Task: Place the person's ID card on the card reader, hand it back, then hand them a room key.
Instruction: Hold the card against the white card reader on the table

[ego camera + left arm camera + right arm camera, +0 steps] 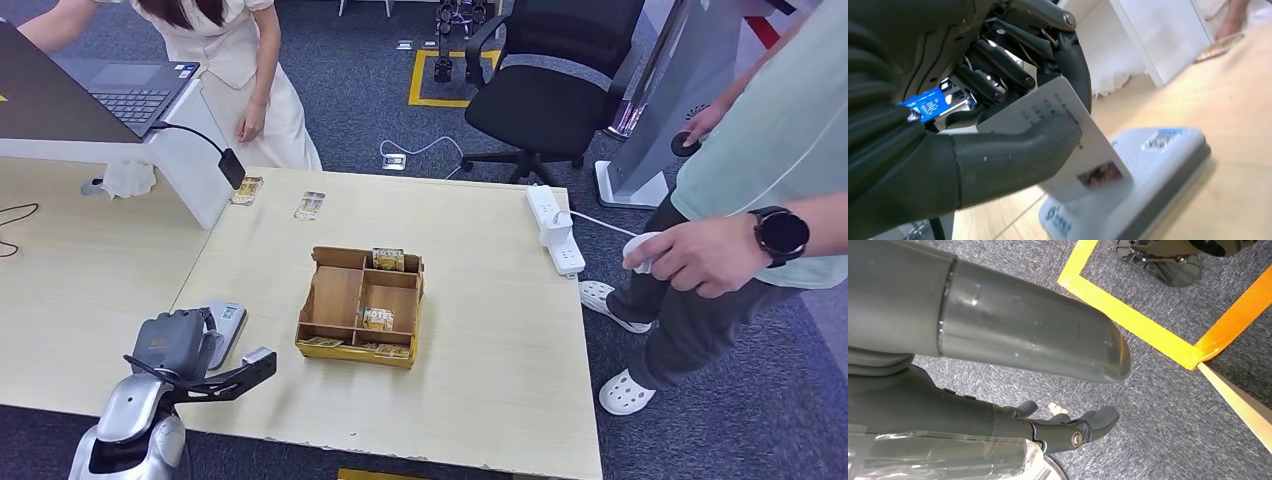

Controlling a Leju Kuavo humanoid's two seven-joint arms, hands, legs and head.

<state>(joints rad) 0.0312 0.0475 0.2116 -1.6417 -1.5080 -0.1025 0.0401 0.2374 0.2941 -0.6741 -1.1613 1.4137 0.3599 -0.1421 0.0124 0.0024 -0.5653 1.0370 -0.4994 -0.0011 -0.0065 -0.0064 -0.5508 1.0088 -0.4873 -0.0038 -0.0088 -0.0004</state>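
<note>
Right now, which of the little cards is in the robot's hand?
The white ID card with a small photo, held by the left hand over the grey card reader. The two loose cards lie at the table's far edge.

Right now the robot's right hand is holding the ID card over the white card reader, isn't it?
Not quite: it is the left robot hand holding the ID card over the white card reader, as the left wrist view shows. The right robot hand hangs empty above the carpet.
</note>
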